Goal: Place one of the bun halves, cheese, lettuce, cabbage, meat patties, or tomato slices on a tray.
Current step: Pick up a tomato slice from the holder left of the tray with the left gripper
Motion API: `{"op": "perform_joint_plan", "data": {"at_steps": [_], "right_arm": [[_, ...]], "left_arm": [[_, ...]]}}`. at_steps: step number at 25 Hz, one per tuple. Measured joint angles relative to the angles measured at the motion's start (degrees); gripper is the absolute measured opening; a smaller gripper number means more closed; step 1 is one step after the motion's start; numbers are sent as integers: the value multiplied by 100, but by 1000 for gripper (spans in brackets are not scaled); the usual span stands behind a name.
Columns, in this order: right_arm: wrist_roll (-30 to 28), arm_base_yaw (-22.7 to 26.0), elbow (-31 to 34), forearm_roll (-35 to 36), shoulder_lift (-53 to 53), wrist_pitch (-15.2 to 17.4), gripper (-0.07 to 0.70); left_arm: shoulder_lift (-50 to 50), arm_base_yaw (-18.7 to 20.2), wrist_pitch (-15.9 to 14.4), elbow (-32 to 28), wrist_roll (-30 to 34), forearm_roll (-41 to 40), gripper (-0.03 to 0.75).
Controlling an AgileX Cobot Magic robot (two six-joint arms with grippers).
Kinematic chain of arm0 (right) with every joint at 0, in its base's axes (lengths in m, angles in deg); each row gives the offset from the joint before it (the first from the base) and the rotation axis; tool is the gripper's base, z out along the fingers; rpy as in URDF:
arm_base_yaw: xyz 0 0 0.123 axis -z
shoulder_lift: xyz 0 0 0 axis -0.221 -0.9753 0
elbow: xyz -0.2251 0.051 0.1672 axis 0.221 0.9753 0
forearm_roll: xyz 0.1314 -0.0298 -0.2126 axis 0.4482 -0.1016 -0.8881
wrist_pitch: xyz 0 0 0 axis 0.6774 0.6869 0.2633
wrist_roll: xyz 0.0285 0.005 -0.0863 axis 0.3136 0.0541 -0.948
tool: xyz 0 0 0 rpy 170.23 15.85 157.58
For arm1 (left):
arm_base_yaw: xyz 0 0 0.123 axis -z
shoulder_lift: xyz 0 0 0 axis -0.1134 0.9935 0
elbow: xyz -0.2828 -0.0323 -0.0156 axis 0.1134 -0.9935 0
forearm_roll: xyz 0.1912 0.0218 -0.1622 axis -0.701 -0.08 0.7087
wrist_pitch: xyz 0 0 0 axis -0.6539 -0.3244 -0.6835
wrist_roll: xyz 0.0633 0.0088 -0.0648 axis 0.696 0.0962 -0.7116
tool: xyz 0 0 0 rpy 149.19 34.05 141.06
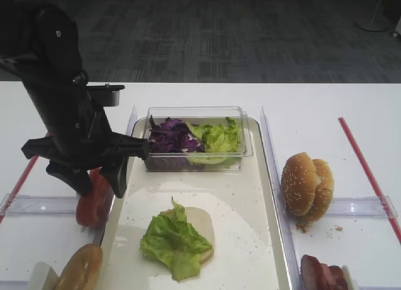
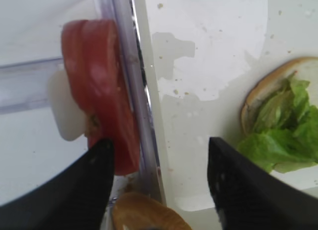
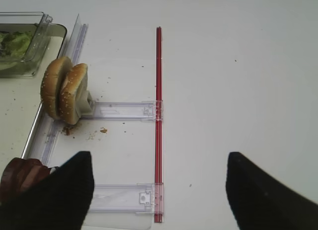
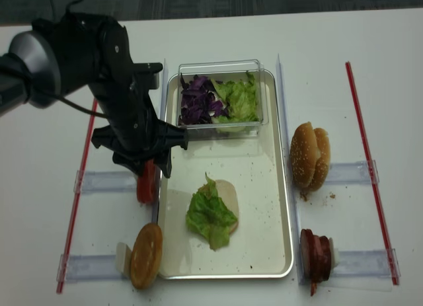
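Note:
My left gripper (image 2: 160,143) is half open and hangs low over the left rim of the tray (image 2: 198,66). Red tomato slices (image 2: 99,91) stand on edge just outside that rim, and the left fingertip overlaps them. On the tray lies a bun half (image 1: 202,222) under a lettuce leaf (image 1: 174,240). More lettuce (image 1: 219,138) and purple cabbage (image 1: 170,136) fill a clear box. Other bun halves (image 1: 307,183) stand at the right, and one (image 1: 80,268) at the front left. Meat patties (image 1: 319,274) stand at the front right. My right gripper (image 3: 159,158) is open over bare table. Cheese is out of view.
The clear box (image 1: 194,163) sits at the tray's far end. Clear plastic rails (image 1: 363,207) hold the food on both sides of the tray. Red strips (image 1: 363,165) lie on the white table at the outer ends of the rails. Crumbs lie near the right buns (image 3: 64,91).

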Motion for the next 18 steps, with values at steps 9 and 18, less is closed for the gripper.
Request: {"op": "perform_joint_plan", "data": {"at_steps": [9,18], "right_arm": [[0,0,0,0,0,0,571],[0,0,0,0,0,0,571]], "left_arm": [[87,0,26,0,10,-226,379],[87,0,179,0,10,-260,377]]}}
